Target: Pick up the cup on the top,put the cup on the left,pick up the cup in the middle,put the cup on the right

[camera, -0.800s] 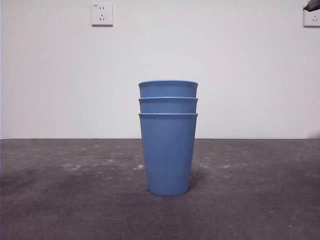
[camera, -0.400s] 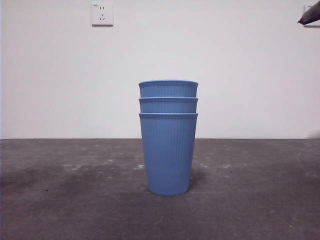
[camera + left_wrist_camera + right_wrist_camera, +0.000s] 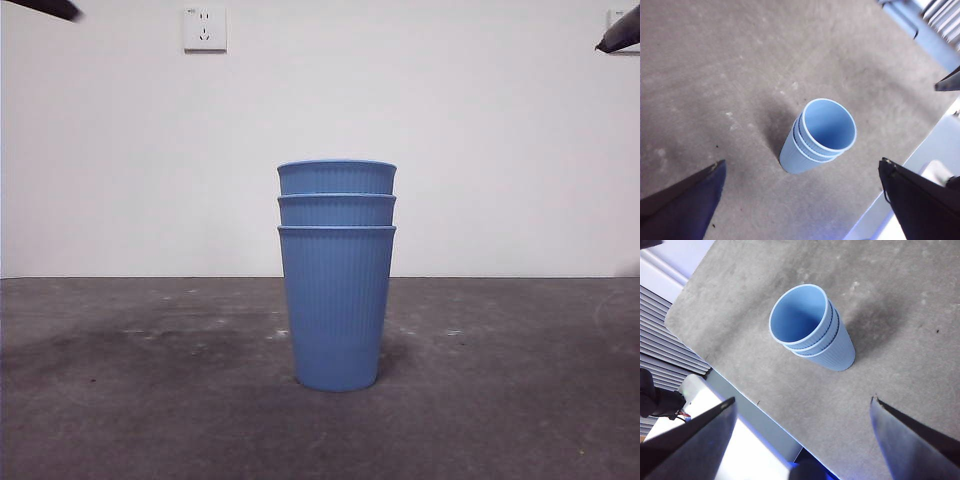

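Blue cups (image 3: 336, 275) sit stacked, all three, on the desk (image 3: 120, 400). Nothing is moved yet. Left claw (image 3: 800, 200) and right claw (image 3: 800, 440) hang spread wide above.

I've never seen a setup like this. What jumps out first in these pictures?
A stack of three ribbed blue plastic cups stands upright alone in the middle of the dark grey table, nested so only the rims of the upper two show. Both wrist views look down into the top cup, with the left gripper and right gripper open wide, well above it. A white wall socket sits on the plain wall behind.
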Robot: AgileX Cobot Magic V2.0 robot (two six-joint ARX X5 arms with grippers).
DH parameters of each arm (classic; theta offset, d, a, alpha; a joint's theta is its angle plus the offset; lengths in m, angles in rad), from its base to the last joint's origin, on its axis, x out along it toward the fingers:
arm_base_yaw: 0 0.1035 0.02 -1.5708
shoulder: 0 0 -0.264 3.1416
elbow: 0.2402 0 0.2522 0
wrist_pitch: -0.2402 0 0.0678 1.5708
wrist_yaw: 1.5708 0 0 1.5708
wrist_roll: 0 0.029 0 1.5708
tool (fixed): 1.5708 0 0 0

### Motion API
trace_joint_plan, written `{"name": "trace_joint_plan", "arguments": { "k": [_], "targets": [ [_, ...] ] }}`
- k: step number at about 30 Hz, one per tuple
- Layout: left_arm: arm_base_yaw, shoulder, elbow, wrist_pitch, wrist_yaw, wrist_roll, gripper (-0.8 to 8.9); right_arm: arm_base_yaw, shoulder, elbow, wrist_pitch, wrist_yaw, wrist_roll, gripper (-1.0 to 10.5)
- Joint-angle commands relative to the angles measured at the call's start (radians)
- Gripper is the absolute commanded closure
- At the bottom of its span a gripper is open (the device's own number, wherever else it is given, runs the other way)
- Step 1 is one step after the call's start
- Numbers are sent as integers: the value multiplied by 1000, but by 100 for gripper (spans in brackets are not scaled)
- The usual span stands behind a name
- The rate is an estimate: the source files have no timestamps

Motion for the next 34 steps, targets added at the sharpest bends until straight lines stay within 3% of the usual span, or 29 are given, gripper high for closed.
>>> {"name": "trace_joint_plan", "arguments": {
  "k": [1, 10, 19, 22, 25, 28, 34],
  "targets": [
    [-76, 95, 53, 12, -72, -6, 189, 3, 1, 4, 3, 2, -6, 505],
    [-254, 369, 154, 81, -198, -7, 189, 2, 1, 4, 2, 51, -6, 505],
    [-329, 574, 182, 124, -294, -7, 190, 2, 1, 4, 3, 53, -6, 505],
    [-346, 595, 182, 116, -342, -14, 329, 2, 1, 4, 3, 53, -10, 505],
    [-359, 596, 182, 118, -362, -26, 367, 2, 1, 4, 3, 53, -13, 505],
    [-360, 596, 182, 115, -362, -26, 557, 2, 1, 4, 3, 53, -13, 505],
    [-359, 596, 182, 112, -362, -44, 595, 2, 1, 4, 3, 53, -23, 505]
  ]
}}
